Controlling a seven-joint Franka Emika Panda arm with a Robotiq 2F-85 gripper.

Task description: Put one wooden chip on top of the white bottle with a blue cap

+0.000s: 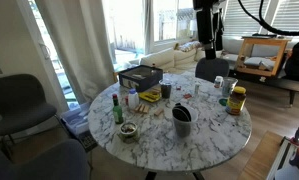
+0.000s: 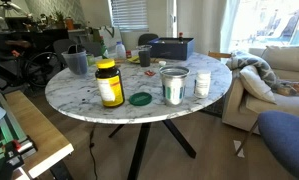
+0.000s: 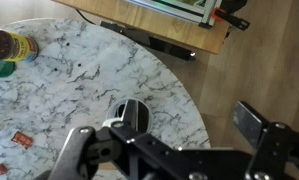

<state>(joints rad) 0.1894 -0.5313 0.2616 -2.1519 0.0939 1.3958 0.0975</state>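
My gripper (image 1: 207, 40) hangs high above the near side of the round marble table (image 1: 204, 140). In the wrist view its fingers (image 3: 184, 135) are spread apart with nothing between them, above the table's edge and a black cup (image 3: 129, 112). A small white bottle (image 1: 226, 86) stands near the table's edge beside a yellow-labelled jar (image 1: 236, 100). It also shows in an exterior view (image 2: 202, 83); its cap colour is hard to tell. Small flat pieces (image 1: 184, 97) lie mid-table, too small to identify. The wrist view shows small reddish pieces (image 3: 21, 140).
On the table are a green bottle (image 1: 116, 108), a small bowl (image 1: 128, 131), a black cup (image 1: 181, 120), a black box (image 1: 139, 75), a tin (image 2: 174, 85) and a green lid (image 2: 140, 99). Chairs (image 1: 19, 100) and a sofa (image 2: 279, 70) surround the table.
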